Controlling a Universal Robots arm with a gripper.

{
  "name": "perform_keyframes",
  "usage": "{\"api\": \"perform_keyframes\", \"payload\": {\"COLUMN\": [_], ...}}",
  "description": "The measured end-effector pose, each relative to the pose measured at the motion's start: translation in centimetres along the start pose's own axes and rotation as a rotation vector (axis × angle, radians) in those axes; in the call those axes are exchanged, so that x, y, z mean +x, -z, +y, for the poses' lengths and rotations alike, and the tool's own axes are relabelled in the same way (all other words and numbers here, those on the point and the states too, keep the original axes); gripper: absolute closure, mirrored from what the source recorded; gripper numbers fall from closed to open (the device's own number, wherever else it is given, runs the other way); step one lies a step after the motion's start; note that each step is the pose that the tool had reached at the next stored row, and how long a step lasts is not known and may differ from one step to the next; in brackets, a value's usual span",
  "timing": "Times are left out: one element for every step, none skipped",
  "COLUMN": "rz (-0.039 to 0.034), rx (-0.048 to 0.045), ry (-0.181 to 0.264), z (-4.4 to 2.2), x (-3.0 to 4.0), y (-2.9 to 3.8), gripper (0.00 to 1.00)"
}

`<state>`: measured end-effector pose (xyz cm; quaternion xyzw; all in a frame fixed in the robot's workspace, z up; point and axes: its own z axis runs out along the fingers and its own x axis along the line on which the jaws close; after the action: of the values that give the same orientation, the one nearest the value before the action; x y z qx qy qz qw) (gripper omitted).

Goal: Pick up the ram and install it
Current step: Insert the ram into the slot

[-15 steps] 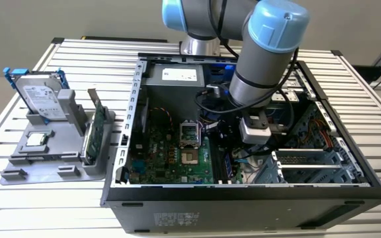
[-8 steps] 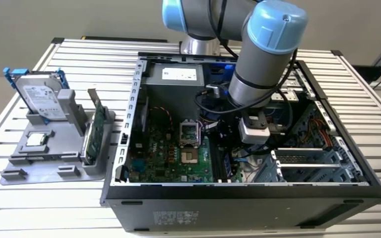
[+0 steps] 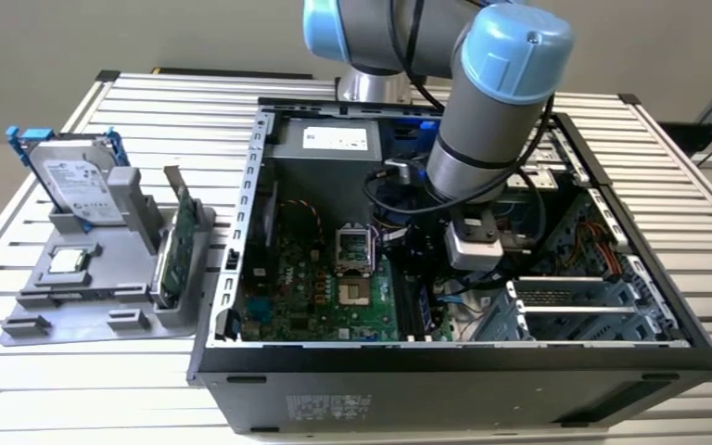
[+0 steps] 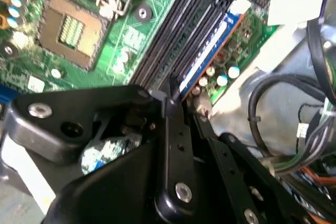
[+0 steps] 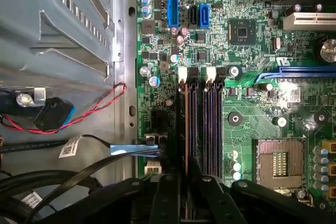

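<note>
One arm (image 3: 486,120) reaches down into the open computer case (image 3: 455,362); its tool (image 5: 187,182) seemingly clenches the ram (image 5: 186,129) (edge-on), standing in a memory slot (image 5: 202,129).

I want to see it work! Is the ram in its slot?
In: the ram stands on edge in the end slot. Clicked home? Cannot tell.

Glossy green motherboard (image 5: 252,119), matt black plastic fingers (image 5: 168,198)
</note>
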<state>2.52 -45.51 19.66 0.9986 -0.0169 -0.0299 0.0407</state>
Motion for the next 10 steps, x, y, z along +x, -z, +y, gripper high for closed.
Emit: {"api": "perform_keyframes", "payload": {"rz": [-0.0002, -0.0002, -0.0003, -0.0004, -0.0005, -0.0006, -0.0007, -0.0008, -0.0008, -0.0009], "rx": [-0.0015, -0.0014, -0.0016, -0.0018, -0.0013, -0.0011, -0.0010, -0.0009, -0.0006, -0.0004], "ry": [0.000, 0.000, 0.000, 0.000, 0.000, 0.000, 0.000, 0.000, 0.000, 0.000], "z": [0.03, 0.03, 0.03, 0.05, 0.08, 0.12, 0.15, 0.19, 0.22, 0.26], "x": [0.00, 0.00, 0.00, -0.01, -0.03, -0.06, -0.08, -0.11, -0.14, -0.16], "y": [0.05, 0.05, 0.06, 0.24, 0.58, 1.05, 1.49, 1.95, 2.33, 2.79], "gripper": [0.00, 0.00, 0.00, 0.00, 0.00, 0.00, 0.00, 0.00, 0.00, 0.00]}}
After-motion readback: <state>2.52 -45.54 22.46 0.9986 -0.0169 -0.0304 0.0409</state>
